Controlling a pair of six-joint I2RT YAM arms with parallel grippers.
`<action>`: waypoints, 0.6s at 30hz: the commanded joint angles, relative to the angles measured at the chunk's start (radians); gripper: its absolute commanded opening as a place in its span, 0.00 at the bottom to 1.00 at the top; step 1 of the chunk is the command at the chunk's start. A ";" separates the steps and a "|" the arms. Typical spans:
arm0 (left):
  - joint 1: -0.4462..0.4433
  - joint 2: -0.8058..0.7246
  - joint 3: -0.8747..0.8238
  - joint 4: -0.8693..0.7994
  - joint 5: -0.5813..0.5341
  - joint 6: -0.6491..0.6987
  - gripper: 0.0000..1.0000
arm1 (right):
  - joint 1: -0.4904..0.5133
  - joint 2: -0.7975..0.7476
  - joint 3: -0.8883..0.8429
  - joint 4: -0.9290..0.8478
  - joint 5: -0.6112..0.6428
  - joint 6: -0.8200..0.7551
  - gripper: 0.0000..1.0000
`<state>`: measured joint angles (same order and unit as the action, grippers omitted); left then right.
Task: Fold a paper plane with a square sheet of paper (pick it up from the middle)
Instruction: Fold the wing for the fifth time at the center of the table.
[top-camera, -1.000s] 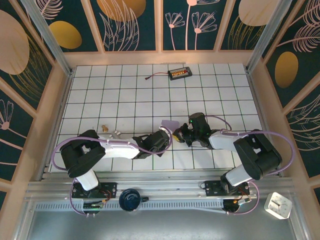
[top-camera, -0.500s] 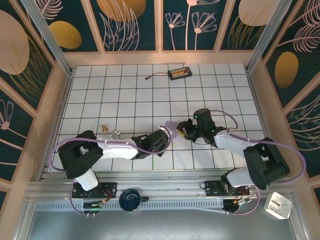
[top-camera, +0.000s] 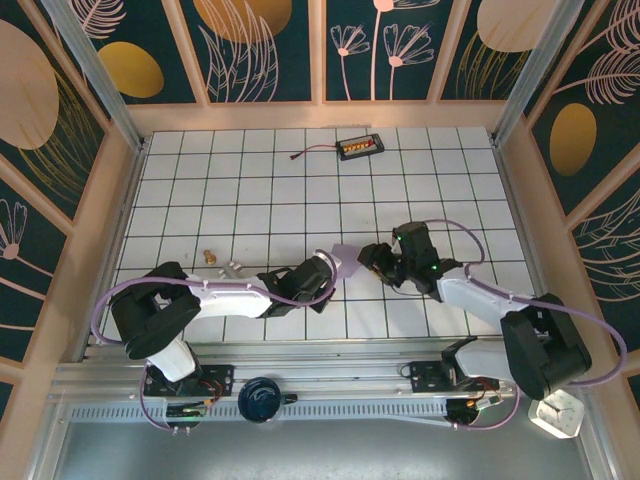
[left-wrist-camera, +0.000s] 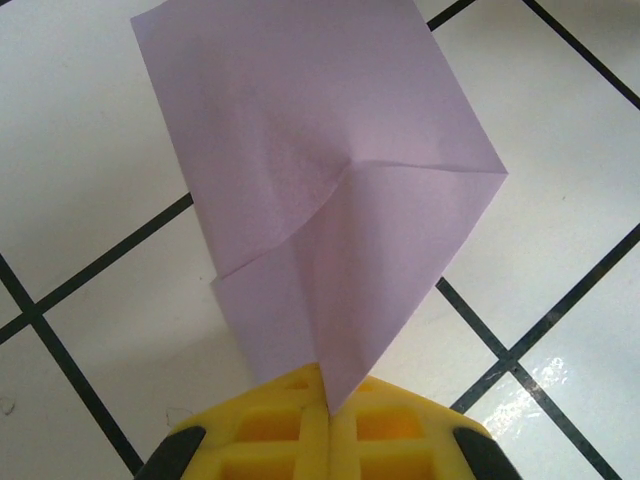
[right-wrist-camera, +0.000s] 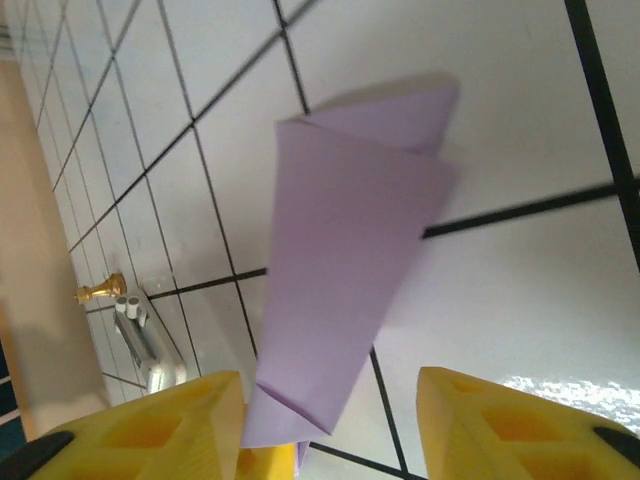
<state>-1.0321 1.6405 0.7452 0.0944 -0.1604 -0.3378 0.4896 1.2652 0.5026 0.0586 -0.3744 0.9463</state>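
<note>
paper between left claw and right claw; far tiles open; black box at back edge.

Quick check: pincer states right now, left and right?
Left pincer: closed, pinching the lavender paper.
Right pincer: open, gripping nothing.

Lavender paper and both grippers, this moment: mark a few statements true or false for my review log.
1. The left gripper is shut on the folded lavender paper. True.
2. The right gripper clamps the paper. False: its jaws stand open, with the paper's tip between them.
3. The paper is a flat, unfolded square. False: it is folded, with layers overlapping.
4. A small gold piece sits on the table beside a silvery part. True.
</note>
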 joint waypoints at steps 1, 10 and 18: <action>0.005 0.012 0.005 0.011 0.021 -0.014 0.03 | 0.025 0.039 -0.026 0.140 -0.035 0.081 0.52; 0.005 0.005 0.002 0.010 0.027 -0.016 0.03 | 0.046 0.143 -0.056 0.285 -0.015 0.167 0.57; 0.004 0.005 0.003 0.008 0.032 -0.012 0.04 | 0.044 0.213 -0.042 0.338 -0.001 0.180 0.54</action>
<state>-1.0321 1.6409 0.7452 0.0940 -0.1394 -0.3424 0.5255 1.4555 0.4599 0.3405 -0.3904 1.1076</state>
